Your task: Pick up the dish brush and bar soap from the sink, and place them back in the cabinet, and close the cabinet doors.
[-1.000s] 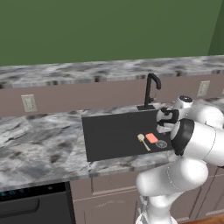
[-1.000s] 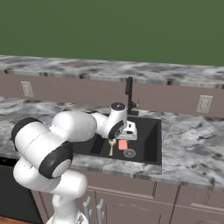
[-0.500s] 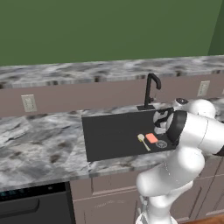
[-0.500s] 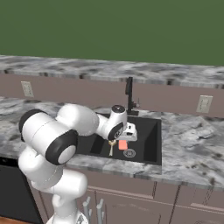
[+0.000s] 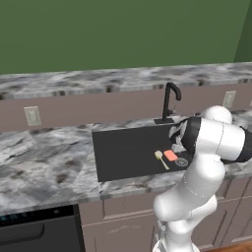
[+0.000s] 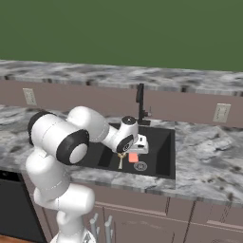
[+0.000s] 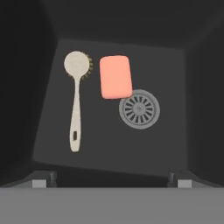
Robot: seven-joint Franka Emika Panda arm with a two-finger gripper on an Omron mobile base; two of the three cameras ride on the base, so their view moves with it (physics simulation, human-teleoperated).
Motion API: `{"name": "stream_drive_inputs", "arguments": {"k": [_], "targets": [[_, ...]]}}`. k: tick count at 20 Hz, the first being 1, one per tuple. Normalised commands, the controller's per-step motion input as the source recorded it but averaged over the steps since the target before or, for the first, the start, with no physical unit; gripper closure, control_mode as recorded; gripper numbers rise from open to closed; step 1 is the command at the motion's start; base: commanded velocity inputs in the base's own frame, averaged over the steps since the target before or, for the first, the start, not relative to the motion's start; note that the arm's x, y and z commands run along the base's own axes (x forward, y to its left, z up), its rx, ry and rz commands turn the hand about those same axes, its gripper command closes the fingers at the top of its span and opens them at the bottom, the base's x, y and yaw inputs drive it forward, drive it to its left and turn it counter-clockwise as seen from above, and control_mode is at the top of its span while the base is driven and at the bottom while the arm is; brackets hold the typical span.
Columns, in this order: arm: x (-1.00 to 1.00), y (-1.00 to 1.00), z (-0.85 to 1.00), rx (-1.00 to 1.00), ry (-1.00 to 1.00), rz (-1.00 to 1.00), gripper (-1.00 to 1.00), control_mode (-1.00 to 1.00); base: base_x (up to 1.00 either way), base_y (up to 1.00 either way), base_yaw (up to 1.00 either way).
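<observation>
The black sink (image 5: 123, 147) (image 6: 161, 142) holds the cream dish brush (image 5: 160, 158) (image 6: 120, 160) (image 7: 76, 100) and the salmon bar soap (image 5: 171, 155) (image 6: 133, 157) (image 7: 115, 76), lying side by side close to the round drain (image 7: 139, 109). In the hand view the brush's head and the soap lie toward the top, and the handle runs down toward me. My gripper (image 6: 140, 147) (image 7: 111, 179) hangs over them, open and holding nothing, looking straight down into the basin. In the left base view my own arm hides the hand. Cabinet doors are in view below the counter.
A slim black faucet (image 5: 170, 101) (image 6: 140, 102) stands at the sink's back edge, just behind my hand. Grey marble counter (image 5: 44, 162) (image 6: 209, 152) runs to both sides. Wall outlets (image 5: 32, 116) (image 6: 220, 113) sit on the backsplash. A dark appliance front (image 5: 39, 231) is below at the left.
The arm's elbow and upper links have swung upward. The hand stays above the sink's right part, jaws still wide. Brush and soap have not moved.
</observation>
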Motion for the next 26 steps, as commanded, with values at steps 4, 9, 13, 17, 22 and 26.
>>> {"name": "stream_drive_inputs", "arguments": {"k": [4, 9, 13, 17, 22, 26], "targets": [[0.24, 0.0, -0.18, 0.0, 0.0, 0.04, -1.0, -1.0, 0.0, 0.0, 0.0], [0.2, 0.0, -0.18, 0.0, 0.01, 0.02, -1.0, -1.0, 0.0, 0.0, 0.0], [0.28, 0.0, -0.2, 0.0, 0.0, 0.01, -1.0, -1.0, 0.0, 0.0, 0.0], [0.34, 0.0, -0.21, 0.0, 0.0, 0.0, -1.0, -1.0, 0.0, 0.0, 0.0], [0.33, 0.0, -0.19, 0.0, 0.0, 0.0, -1.0, -1.0, 0.0, 0.0, 0.0], [0.3, 0.0, -0.16, 0.0, 0.01, 0.01, -1.0, -1.0, 0.0, 0.0, 0.0]]}}
